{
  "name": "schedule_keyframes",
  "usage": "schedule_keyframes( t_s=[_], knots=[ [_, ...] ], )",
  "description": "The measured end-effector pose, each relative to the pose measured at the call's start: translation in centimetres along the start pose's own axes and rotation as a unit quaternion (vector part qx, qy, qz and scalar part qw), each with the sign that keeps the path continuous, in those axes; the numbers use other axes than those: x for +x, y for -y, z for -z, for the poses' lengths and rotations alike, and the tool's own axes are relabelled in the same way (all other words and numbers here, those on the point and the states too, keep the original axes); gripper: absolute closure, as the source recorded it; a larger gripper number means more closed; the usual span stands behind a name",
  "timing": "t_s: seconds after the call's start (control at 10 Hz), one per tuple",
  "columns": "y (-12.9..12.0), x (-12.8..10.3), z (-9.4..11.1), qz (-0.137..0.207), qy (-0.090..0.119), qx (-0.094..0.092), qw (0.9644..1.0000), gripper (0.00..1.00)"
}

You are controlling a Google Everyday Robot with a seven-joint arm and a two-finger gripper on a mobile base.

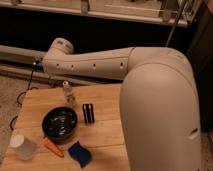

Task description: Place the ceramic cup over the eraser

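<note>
Looks like a robot test lab rather than a home — a bulky white robot arm (95, 62) reaches over a plain wooden table (107, 137), black cables (20, 97) trail past its left edge onto speckled floor (7, 85), and metal railing (115, 14) runs behind. The gripper is out of sight from here.
</note>
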Motion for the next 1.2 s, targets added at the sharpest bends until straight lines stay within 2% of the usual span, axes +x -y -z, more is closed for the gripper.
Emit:
schedule_keyframes(
  t_s=[0.5,0.7,0.8,0.9,1.0,1.1,1.2],
  knots=[
    [0.0,0.0,0.0,0.000,0.000,0.000,1.0000,0.67],
    [-0.3,0.3,0.0,0.002,-0.006,-0.006,1.0000,0.67],
    [-1.3,0.7,0.0,0.010,-0.018,-0.018,0.9996,0.67],
    [-3.3,1.3,0.1,0.030,-0.037,-0.040,0.9981,0.67],
    [-5.3,2.0,0.1,0.052,-0.054,-0.059,0.9955,0.67],
    [-8.2,2.9,0.2,0.084,-0.078,-0.087,0.9896,0.67],
    [-11.5,4.1,0.5,0.120,-0.106,-0.121,0.9797,0.67]
  ],
)
